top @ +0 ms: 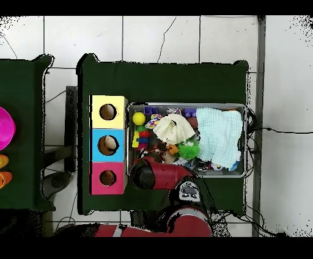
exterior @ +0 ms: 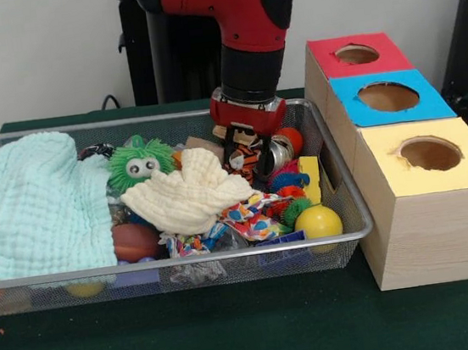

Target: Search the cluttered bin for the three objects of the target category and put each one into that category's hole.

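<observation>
Orange and black stripes are showing right under the gripper (exterior: 247, 152), which is reaching down into the far right part of the wire-mesh bin (exterior: 353, 203). That striped patch looks like the plush tiger (exterior: 245, 158), and the fingers seem to be standing either side of it, but from where I am standing I cannot tell whether they are pinching it or only hovering around it. To do this well, I would say the arm should be closing low on the soft body, lifting straight up clear of the cream muslin cloth (exterior: 187, 196) and the spiky green ball (exterior: 140, 161), then carrying it towards the red-surrounded hole (exterior: 357, 54), the farthest of the three boxes. Everything here is yielding: crinkled mint cloth (exterior: 37, 208), a smooth yellow ball (exterior: 317, 222), spiky rubber toys.
</observation>
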{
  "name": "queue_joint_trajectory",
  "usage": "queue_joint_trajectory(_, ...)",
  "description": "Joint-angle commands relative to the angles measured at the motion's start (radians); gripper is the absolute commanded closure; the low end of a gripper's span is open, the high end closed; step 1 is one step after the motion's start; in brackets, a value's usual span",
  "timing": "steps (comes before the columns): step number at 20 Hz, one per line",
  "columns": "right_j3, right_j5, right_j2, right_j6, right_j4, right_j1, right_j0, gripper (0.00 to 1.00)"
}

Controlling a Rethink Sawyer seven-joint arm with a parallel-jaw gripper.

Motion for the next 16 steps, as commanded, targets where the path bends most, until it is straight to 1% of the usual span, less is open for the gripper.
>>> queue_joint_trajectory(1, -0.068, 0.027, 0.084, 0.105, 0.032, 0.071, 0.023, 0.0)
queue_joint_trajectory(2, -0.065, 0.009, 0.064, 0.117, 0.038, 0.069, 0.045, 0.0)
queue_joint_trajectory(5, -0.055, 0.013, 0.041, 0.128, 0.047, 0.046, 0.071, 0.0)
queue_joint_trajectory(7, -0.047, -0.011, 0.035, 0.128, 0.039, 0.037, 0.078, 0.0)
queue_joint_trajectory(8, -0.043, -0.004, 0.039, 0.13, 0.043, 0.034, 0.074, 0.0)
queue_joint_trajectory(13, -0.028, -0.031, 0.03, 0.145, 0.052, 0.033, 0.08, 0.0)
queue_joint_trajectory(14, -0.025, -0.038, 0.029, 0.146, 0.054, 0.033, 0.081, 1.0)
queue_joint_trajectory(16, -0.022, -0.041, 0.027, 0.152, 0.059, 0.033, 0.083, 1.0)
